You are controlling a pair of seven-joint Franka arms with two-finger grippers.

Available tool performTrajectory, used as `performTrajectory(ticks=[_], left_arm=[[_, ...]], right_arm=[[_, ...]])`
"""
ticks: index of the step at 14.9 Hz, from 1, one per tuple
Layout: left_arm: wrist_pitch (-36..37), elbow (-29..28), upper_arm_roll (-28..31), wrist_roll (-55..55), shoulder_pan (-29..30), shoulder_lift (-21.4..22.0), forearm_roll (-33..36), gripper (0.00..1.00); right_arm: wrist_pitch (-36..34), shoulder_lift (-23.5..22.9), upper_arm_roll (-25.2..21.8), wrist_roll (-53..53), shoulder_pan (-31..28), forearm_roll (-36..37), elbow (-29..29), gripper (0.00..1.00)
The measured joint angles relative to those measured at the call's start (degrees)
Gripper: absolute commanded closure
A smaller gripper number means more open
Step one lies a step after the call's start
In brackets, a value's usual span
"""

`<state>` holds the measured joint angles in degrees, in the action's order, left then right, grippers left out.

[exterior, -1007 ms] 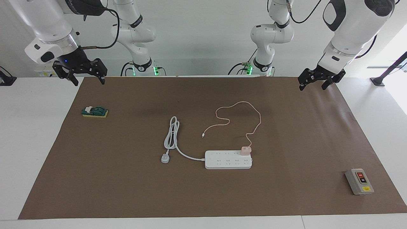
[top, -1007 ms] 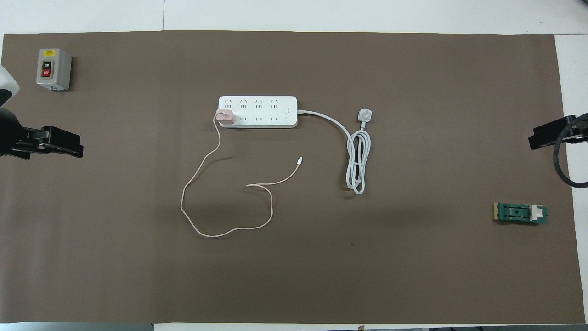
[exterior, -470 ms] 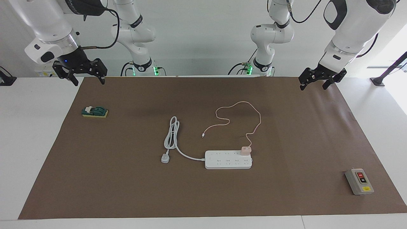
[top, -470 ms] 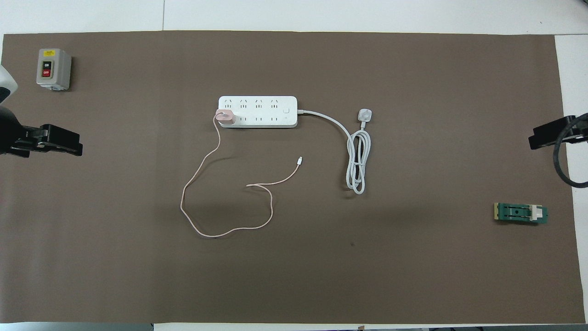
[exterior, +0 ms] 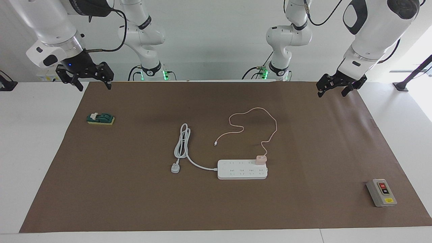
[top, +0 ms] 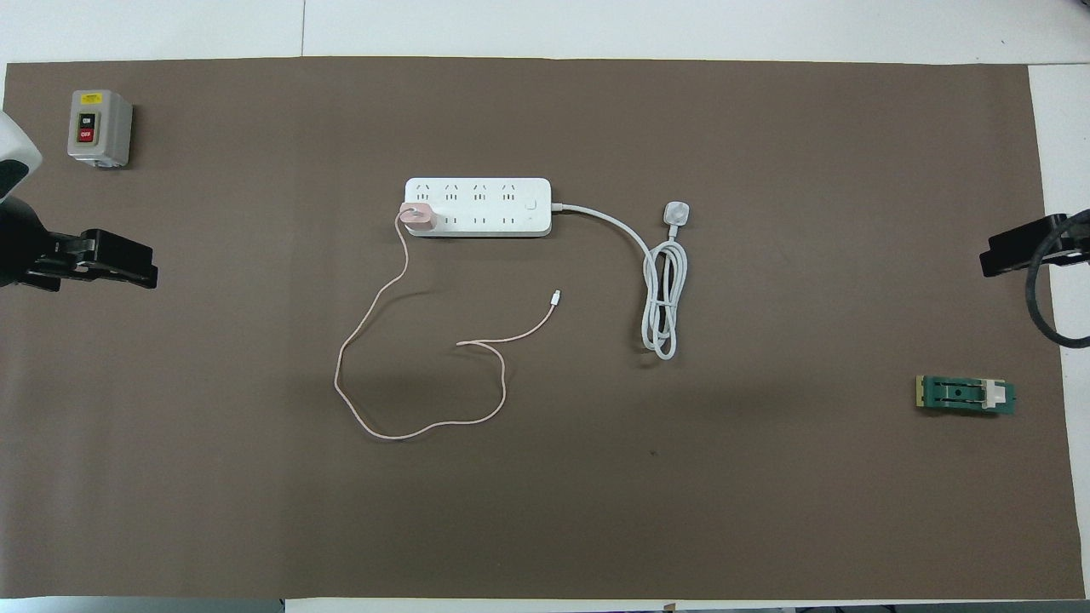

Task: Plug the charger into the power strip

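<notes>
Charger (exterior: 261, 160) seated in power strip (exterior: 242, 169), well apart from left hand (exterior: 331, 89)

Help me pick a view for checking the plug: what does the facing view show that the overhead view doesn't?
Only facing: both arms, left gripper and right gripper raised, open, empty. Only overhead: the power strip top and its socket rows straight on. Both: the charger seated at the strip's end toward the left arm, grey switch box, green block.
</notes>
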<state>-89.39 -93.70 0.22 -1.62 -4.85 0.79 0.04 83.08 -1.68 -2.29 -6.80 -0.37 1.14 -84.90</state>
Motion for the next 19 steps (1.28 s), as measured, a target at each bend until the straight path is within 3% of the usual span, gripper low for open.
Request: performTrajectory(ticks=[19], left_arm=[[0.0, 0.9, 0.2, 0.0, -0.1, -1.0, 0.0, 0.0]], right_arm=[[-1.1, 0.0, -0.3, 0.0, -0.1, 0.0, 0.0, 0.0]])
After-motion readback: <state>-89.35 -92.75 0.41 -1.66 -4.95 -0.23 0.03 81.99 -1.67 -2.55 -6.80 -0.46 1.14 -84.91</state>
